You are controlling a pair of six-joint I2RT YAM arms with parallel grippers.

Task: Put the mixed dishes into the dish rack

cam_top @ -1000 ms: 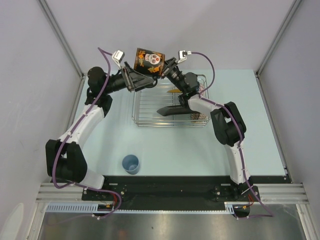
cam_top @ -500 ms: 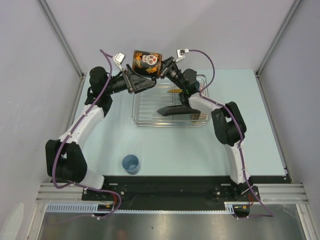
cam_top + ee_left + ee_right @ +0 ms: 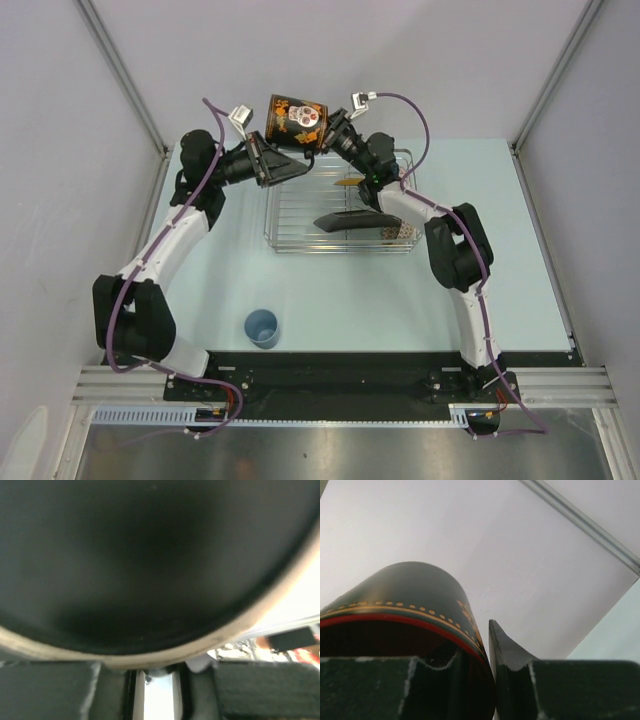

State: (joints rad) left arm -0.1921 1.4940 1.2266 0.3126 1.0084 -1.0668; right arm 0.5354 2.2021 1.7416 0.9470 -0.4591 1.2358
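A pale blue table [image 3: 400,300] fills the overhead view. Two black-and-white robot arms rise from its near edge and lean inward, meeting above the table's far side like an arch. The left arm [image 3: 170,245] climbs along the left edge, folds near the far left corner, then reaches to the right. The right arm [image 3: 455,250] bends at a dark elbow and stretches left and away over the dish rack [image 3: 290,215], a silver wire basket on the far middle of the table.

Between the two wrists, in the air over the rack's far edge, is the dark skull-print mug [image 3: 297,118], tilted with its mouth toward the right arm. The right gripper [image 3: 328,135] pinches the mug's rim. Its wrist camera shows one finger [image 3: 385,690] inside the red interior and the other outside the wall. The left gripper [image 3: 283,163] sits at the mug's base end. The dark mug fills its camera, and whether that claw grips it cannot be told.

Inside the rack, a dark square plate [image 3: 345,219] stands on edge, a yellow plate [image 3: 350,182] shows just beyond it, and a patterned bowl [image 3: 400,233] sits in the near right corner. A small light-blue cup [image 3: 262,327] stands upright on the table near the left arm's base, well apart from the rack.
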